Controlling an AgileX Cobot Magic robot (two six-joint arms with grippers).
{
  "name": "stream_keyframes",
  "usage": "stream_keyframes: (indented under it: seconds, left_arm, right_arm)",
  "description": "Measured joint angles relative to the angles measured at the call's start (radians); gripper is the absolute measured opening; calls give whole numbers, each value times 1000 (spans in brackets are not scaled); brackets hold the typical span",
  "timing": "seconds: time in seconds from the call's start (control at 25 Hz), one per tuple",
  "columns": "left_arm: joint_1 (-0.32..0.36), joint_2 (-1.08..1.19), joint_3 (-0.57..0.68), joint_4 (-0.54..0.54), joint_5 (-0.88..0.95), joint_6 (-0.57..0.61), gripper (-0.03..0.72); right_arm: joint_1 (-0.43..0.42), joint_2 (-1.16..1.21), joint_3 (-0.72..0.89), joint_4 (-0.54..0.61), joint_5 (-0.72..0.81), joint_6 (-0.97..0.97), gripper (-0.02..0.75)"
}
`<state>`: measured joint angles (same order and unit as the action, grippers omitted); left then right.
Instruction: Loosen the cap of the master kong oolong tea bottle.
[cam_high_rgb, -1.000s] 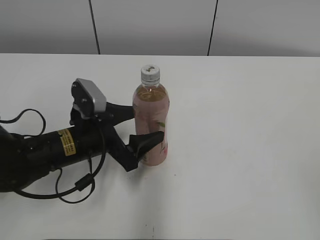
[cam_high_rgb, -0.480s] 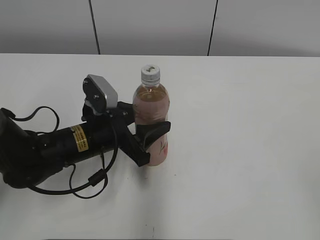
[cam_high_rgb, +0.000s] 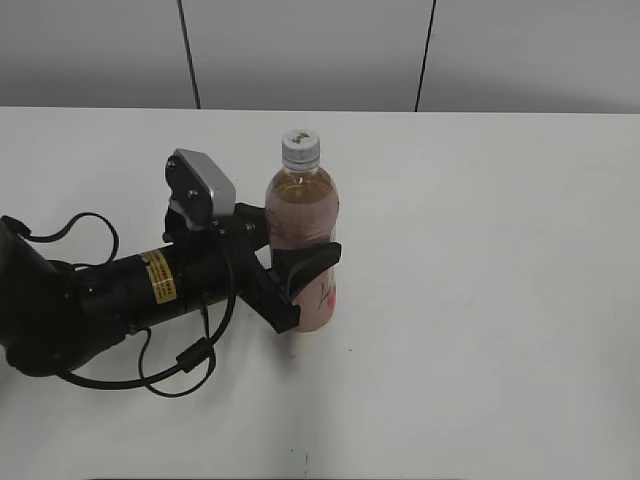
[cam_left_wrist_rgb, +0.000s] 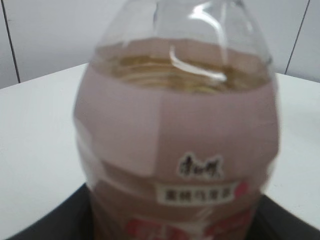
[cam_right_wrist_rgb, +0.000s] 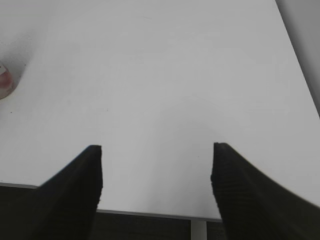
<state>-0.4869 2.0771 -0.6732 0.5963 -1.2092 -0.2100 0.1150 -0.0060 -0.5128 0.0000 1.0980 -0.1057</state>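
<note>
White table (cam_high_rgb: 480, 300), grey wall behind. Left gripper (cam_high_rgb: 300, 262) closed round mid-body of upright bottle (cam_high_rgb: 302, 215), centre-left of table. Right gripper (cam_right_wrist_rgb: 156, 170) spread wide, holding nothing, above table edge. Cap (cam_high_rgb: 300, 146) on bottle neck.

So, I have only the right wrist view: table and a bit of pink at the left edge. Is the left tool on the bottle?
Observer: Yes. The left tool has a finger on each side of the bottle, at label height, and seems to grip it.
Operator: Does the bottle stand straight?
Observer: Yes, upright on the table.
Operator: And the cap?
Observer: The cap is on the bottle, and nothing touches it.
</note>
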Motion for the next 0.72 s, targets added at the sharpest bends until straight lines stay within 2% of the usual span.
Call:
stream_keyframes:
  seconds: [0.32,0.72]
  left_arm:
    - [-5,-45,-2,43,69,-1,391]
    - [-139,-50,-30,-4,75,-10,391]
  right_arm:
    - [0,0,0,0,0,0,515]
    - [0,0,0,0,0,0,515]
